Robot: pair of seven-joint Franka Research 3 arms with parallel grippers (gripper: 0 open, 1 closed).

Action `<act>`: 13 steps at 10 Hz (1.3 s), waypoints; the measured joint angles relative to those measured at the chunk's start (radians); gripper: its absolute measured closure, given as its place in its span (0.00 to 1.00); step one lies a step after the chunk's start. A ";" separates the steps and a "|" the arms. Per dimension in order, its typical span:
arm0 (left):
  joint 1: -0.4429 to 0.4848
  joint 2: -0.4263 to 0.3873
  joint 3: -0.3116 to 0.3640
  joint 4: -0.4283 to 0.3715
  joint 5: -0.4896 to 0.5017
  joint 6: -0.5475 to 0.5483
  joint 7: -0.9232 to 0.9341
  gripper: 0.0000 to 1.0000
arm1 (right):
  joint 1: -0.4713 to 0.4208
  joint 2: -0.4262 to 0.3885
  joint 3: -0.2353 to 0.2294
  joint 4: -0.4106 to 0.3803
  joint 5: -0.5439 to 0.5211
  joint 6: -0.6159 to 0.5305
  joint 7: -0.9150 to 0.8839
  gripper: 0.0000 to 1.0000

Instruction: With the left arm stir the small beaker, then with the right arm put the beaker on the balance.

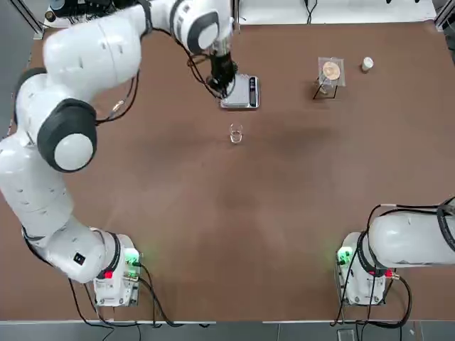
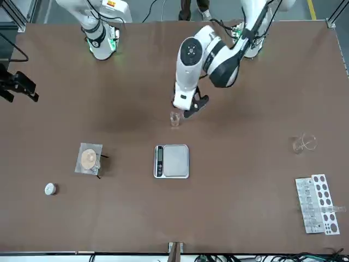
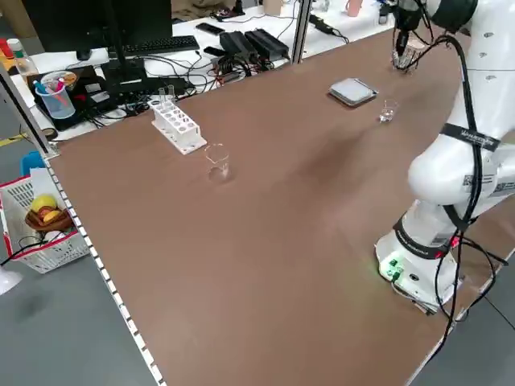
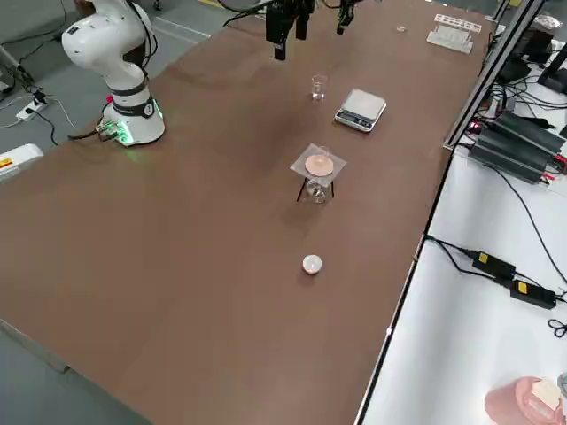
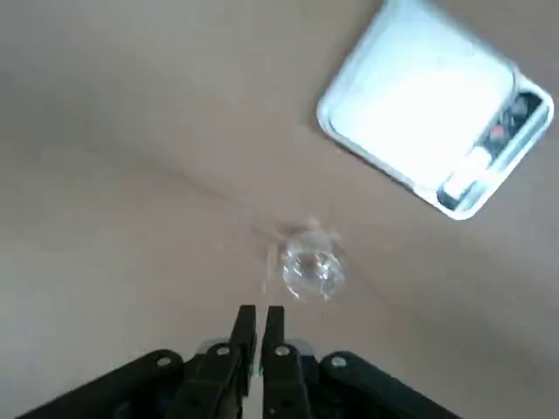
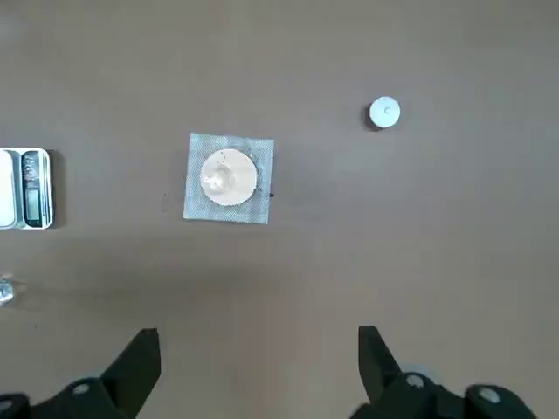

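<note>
While its fingers are pressed almost together with only a thin slit between them, the left gripper (image 5: pixel 258 316) hangs above the brown table (image 1: pixel 284 213), close to the small beaker (image 5: pixel 309 267) and gripping nothing that can be made out. In the front view the left gripper (image 2: pixel 188 109) sits just beside the small beaker (image 2: pixel 174 118), on the robot's side of it and raised off the surface. The small beaker (image 1: pixel 235 133) stands upright on the bare table, apart from the balance (image 1: pixel 241 91), which lies a little farther from the robot with its silvery plate bare and its dark control strip along one side. The left arm (image 1: pixel 78 106) reaches from its green-lit base across the table to that spot.

Farther to the robot's right, a small tripod stand topped with a mesh square (image 1: pixel 330 74) stands near a small white round object (image 1: pixel 367 64). On the robot's left, a larger glass vessel (image 2: pixel 303 143) and a white test tube rack (image 2: pixel 318 203) rest near the table's far corner.

The right gripper (image 6: pixel 258 362) is held high over the table with its fingers spread wide and holds nothing; the right arm (image 1: pixel 412 241) stays near its base.
</note>
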 joint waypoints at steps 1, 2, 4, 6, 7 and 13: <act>0.058 -0.033 0.000 -0.008 -0.003 -0.022 0.044 0.93 | 0.001 0.000 0.000 0.007 0.000 0.000 0.000 0.00; 0.130 -0.070 0.001 -0.024 -0.025 -0.049 0.123 0.93 | 0.001 0.000 0.002 0.014 0.000 0.000 0.000 0.00; 0.307 -0.152 0.004 -0.082 -0.056 -0.094 0.325 0.93 | 0.003 0.000 0.004 0.019 0.000 0.000 0.000 0.00; 0.525 -0.229 0.007 -0.170 -0.074 -0.108 0.594 0.93 | 0.007 0.000 0.006 0.020 0.000 -0.001 0.000 0.00; 0.639 -0.250 0.009 -0.208 -0.079 -0.108 0.732 0.93 | 0.008 0.000 0.006 0.019 0.000 -0.003 0.000 0.00; 1.089 -0.255 0.013 -0.270 -0.063 -0.047 1.345 0.93 | 0.073 0.003 0.011 0.014 0.034 -0.022 -0.084 0.00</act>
